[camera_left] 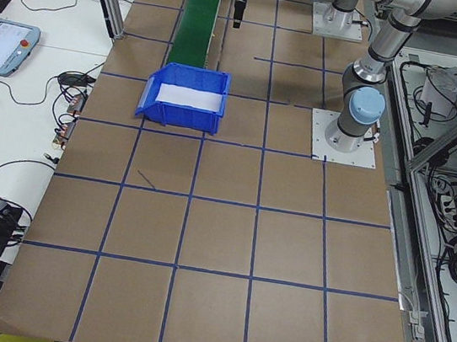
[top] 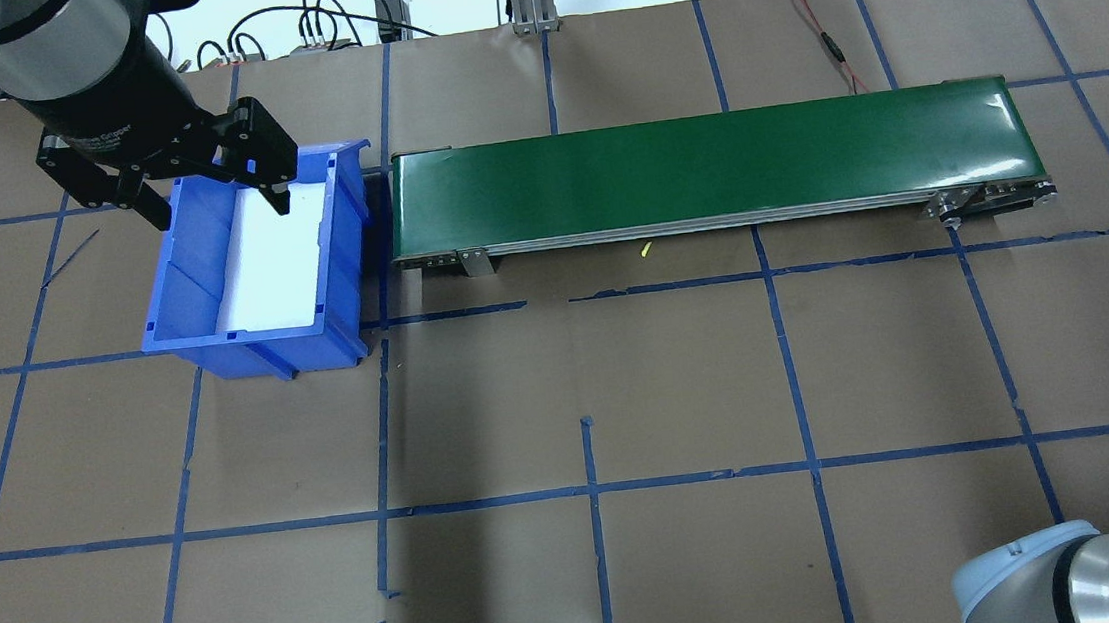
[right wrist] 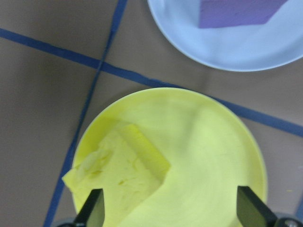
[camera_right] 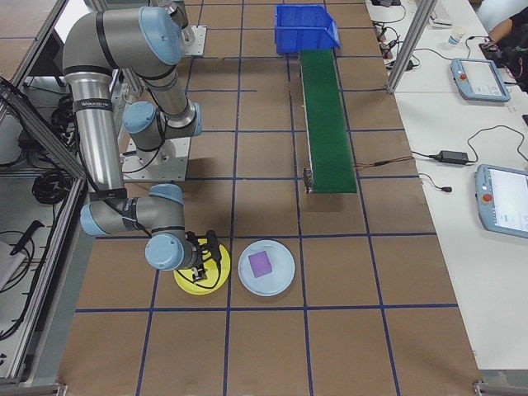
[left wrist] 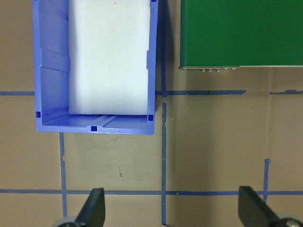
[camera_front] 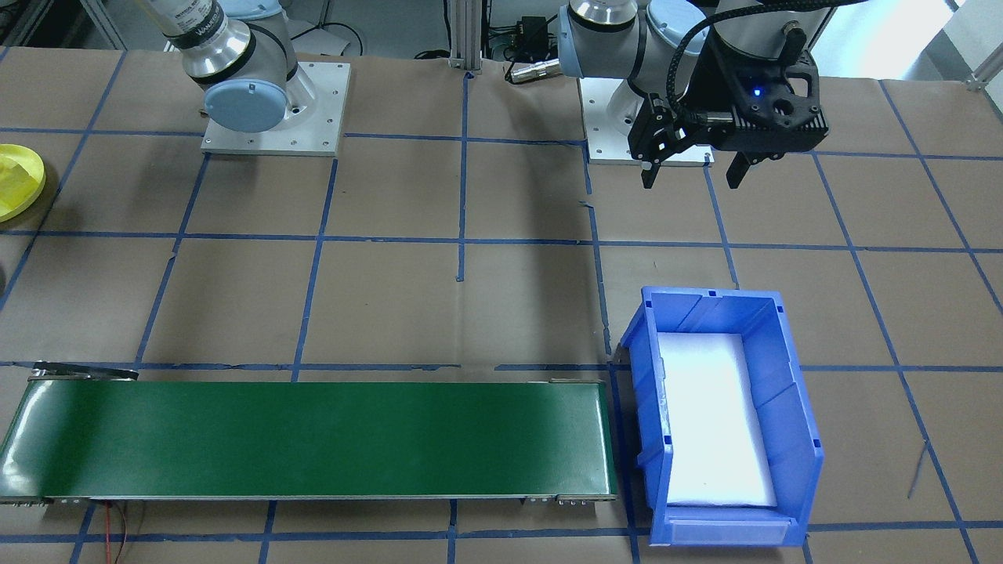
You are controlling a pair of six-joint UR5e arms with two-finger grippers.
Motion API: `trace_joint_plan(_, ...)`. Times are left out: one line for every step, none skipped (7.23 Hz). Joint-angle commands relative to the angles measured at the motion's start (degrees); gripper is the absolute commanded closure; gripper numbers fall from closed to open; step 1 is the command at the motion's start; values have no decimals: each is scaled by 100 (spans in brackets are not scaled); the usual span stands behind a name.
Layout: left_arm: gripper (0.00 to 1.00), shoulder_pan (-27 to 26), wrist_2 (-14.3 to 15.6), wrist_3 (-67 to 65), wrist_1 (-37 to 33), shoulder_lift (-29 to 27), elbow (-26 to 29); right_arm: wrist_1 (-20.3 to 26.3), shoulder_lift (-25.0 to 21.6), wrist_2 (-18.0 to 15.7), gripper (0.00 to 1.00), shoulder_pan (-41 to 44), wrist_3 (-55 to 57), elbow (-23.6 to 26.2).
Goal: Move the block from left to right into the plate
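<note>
The yellow plate (right wrist: 213,156) lies on the table under my right gripper (right wrist: 171,208), which hovers open above it with nothing between its fingers. A yellow block (right wrist: 124,172) rests inside the plate on its left part. In the exterior right view the right gripper (camera_right: 205,257) is over the plate (camera_right: 191,285). The plate (camera_front: 31,196) also shows at the left edge of the front-facing view. My left gripper (camera_front: 693,168) hangs open and empty beside the blue bin (camera_front: 787,392), and the left wrist view shows its two fingertips (left wrist: 94,208) over bare table paper.
A pale plate (camera_right: 276,276) holding a purple block (camera_right: 260,263) sits right beside the yellow plate. A long green conveyor belt (top: 713,167) runs from the blue bin (top: 193,253), which holds only a white liner. Blue tape lines grid the brown table.
</note>
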Motion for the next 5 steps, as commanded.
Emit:
trace_joint_plan(0,-2,0,0,0,7,0,-850,-41,-8,0,383,54,-476)
trace_joint_plan(0,-2,0,0,0,7,0,-1420,-111,-8,0,673,-15,-521)
trace_joint_plan(0,-2,0,0,0,7,0,-1435,-390,-34,0,1145,-33,-582)
trace_joint_plan(0,6,0,0,0,7,0,-1435,-689,-26,0,1698,-33,-592)
trace_joint_plan(0,6,9,9,0,7,9,-1226,-1014,18,0,2191,27,-514)
